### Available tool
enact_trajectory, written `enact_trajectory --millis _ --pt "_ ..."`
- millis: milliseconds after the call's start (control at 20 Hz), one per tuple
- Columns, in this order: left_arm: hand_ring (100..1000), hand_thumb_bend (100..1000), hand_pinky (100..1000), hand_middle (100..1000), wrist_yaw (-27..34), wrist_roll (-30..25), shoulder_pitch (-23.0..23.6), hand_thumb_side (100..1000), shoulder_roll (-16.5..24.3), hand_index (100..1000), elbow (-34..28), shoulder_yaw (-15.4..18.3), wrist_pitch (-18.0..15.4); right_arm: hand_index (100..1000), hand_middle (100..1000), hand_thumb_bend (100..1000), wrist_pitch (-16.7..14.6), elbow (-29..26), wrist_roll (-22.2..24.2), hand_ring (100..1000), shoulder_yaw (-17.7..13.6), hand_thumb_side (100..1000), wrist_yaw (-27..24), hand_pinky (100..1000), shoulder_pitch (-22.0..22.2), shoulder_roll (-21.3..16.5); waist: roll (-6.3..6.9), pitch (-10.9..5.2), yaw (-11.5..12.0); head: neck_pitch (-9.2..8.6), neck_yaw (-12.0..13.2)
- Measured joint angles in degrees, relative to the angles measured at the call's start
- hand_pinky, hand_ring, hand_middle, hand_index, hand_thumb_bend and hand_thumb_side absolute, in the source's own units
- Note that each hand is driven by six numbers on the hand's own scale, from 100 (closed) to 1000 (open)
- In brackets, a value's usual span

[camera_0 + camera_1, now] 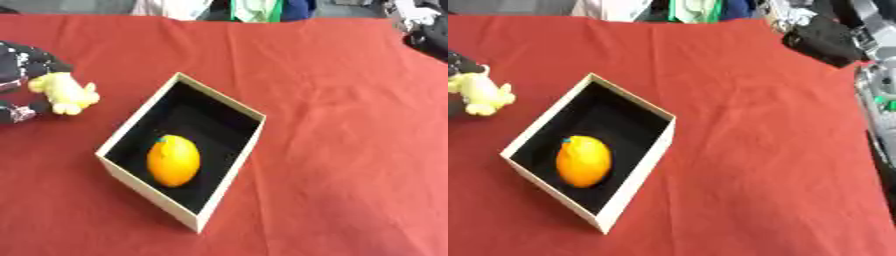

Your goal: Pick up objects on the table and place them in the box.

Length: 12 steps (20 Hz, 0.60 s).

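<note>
An open cream box (pixel 147 192) with a black inside sits left of the middle of the red tablecloth, turned cornerwise. One orange fruit (pixel 173 161) lies in its near half. At the left edge my left hand (pixel 26 62) holds a small yellow soft toy (pixel 66 94) between curled fingers and thumb, just above the cloth and left of the box. A dark shape at the far right corner looks like my right hand (pixel 822 39), well away from the box; its fingers cannot be made out.
The red cloth (pixel 350 150) stretches right of and in front of the box. Silver and black gear (pixel 877 85) stands past the table's right edge. Clothing shows beyond the far edge.
</note>
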Motion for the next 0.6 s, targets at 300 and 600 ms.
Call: enact_trajectory --millis 300,600 --pt "796 344 637 790 -1.5 -1.3 -1.2 100 -1.1 918 3.1 1.0 0.8 989 579 100 0.1 0.0 0.1 698 -0.1 707 -0.2 781 -0.1 0.4 -0.03 0.52 -0.6 -0.53 0.5" --pt "775 280 603 743 -4.6 -1.4 -1.8 100 -2.0 810 5.8 1.7 1.0 991 578 100 0.1 0.0 0.2 696 -0.2 711 -0.5 780 -0.5 0.8 -0.04 1.2 -1.0 -1.02 0.9"
